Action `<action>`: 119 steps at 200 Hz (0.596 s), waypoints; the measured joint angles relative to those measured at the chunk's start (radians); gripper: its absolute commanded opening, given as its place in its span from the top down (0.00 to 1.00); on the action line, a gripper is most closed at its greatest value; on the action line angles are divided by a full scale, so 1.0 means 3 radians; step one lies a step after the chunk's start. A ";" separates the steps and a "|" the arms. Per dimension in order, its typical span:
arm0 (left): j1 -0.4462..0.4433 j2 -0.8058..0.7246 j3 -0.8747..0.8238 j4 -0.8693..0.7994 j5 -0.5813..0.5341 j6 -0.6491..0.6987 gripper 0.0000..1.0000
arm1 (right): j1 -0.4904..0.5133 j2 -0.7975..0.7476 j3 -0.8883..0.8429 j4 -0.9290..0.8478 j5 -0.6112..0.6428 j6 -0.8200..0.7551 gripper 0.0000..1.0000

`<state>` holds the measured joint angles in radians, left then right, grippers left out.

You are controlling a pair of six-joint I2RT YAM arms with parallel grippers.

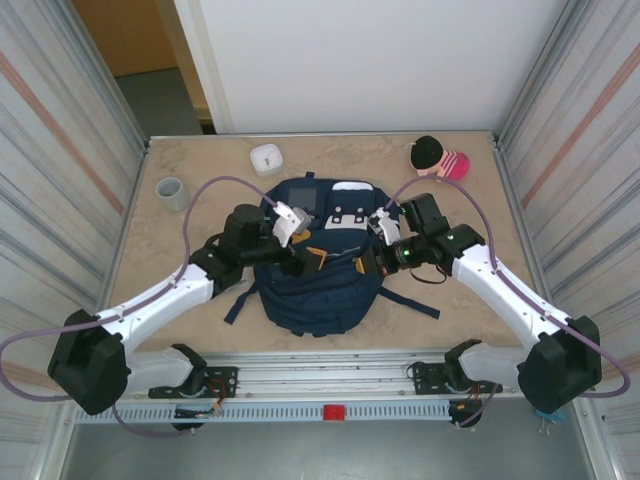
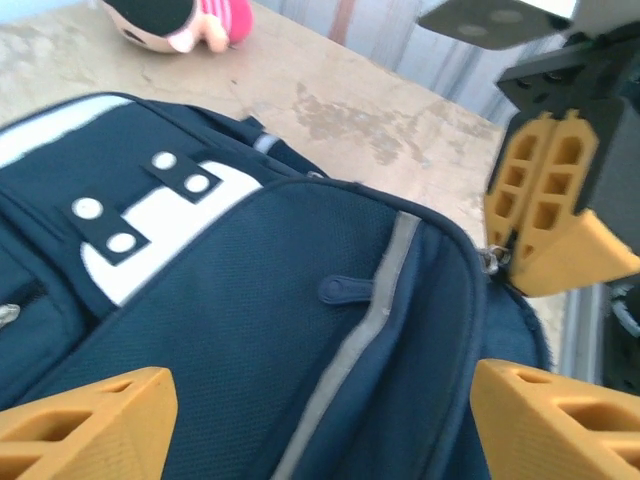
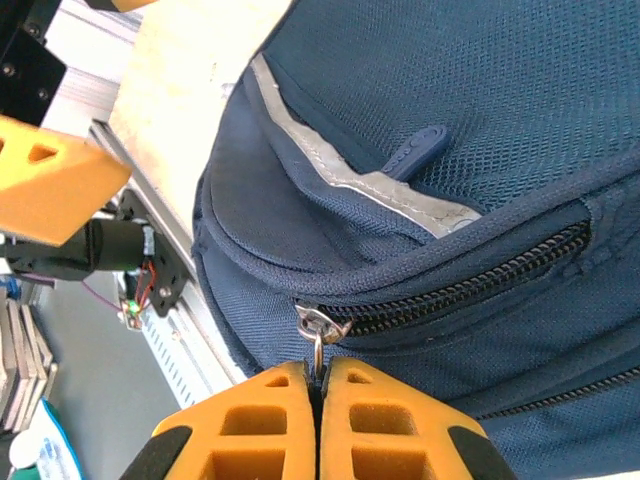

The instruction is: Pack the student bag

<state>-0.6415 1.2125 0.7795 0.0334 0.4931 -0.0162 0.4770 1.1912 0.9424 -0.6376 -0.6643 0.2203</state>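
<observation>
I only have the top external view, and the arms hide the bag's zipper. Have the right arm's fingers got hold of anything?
Observer: Yes. In the right wrist view the right fingers are shut on the metal zipper pull of the bag.
Operator: Is that zipper open yet?
Observer: The stretch of teeth running away from the pull looks closed.
Operator: And the left fingers?
Observer: In the left wrist view the left fingers are spread apart over the bag's front panel, gripping nothing.
</observation>
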 measured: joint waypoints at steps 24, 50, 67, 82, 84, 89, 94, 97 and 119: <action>0.0004 0.0081 0.0099 -0.0214 0.0248 -0.0050 0.19 | -0.0003 0.0000 0.0006 -0.0033 -0.0024 -0.0039 1.00; 0.0072 0.0305 0.0257 -0.0434 0.0492 -0.0128 0.19 | -0.0022 0.0001 0.0041 -0.0086 -0.0036 -0.0075 1.00; 0.0135 0.0473 0.0407 -0.0584 0.0607 -0.0201 0.19 | -0.0047 0.0005 0.0062 -0.0131 -0.0062 -0.0088 1.00; 0.0161 0.0601 0.0559 -0.0734 0.0661 -0.0263 0.19 | -0.0080 0.0014 0.0086 -0.0175 -0.0122 -0.0088 1.00; 0.0163 0.0610 0.0573 -0.0746 0.0666 -0.0268 0.19 | -0.0086 0.0017 0.0088 -0.0181 -0.0132 -0.0088 1.00; 0.0163 0.0647 0.0624 -0.0796 0.0682 -0.0290 0.19 | -0.0094 0.0017 0.0093 -0.0191 -0.0156 -0.0088 1.00; 0.0163 0.0679 0.0668 -0.0838 0.0694 -0.0312 0.19 | -0.0107 0.0018 0.0095 -0.0205 -0.0173 -0.0086 1.00; 0.0163 0.0694 0.0692 -0.0861 0.0704 -0.0317 0.19 | -0.0113 0.0017 0.0095 -0.0209 -0.0186 -0.0086 1.00; 0.0163 0.0773 0.0815 -0.1012 0.0776 -0.0365 0.19 | -0.0154 0.0032 0.0102 -0.0244 -0.0244 -0.0085 1.00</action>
<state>-0.5926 1.4445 1.0241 -0.2703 0.7258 -0.1257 0.4309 1.2007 0.9730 -0.7109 -0.7376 0.1947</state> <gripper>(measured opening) 0.813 0.068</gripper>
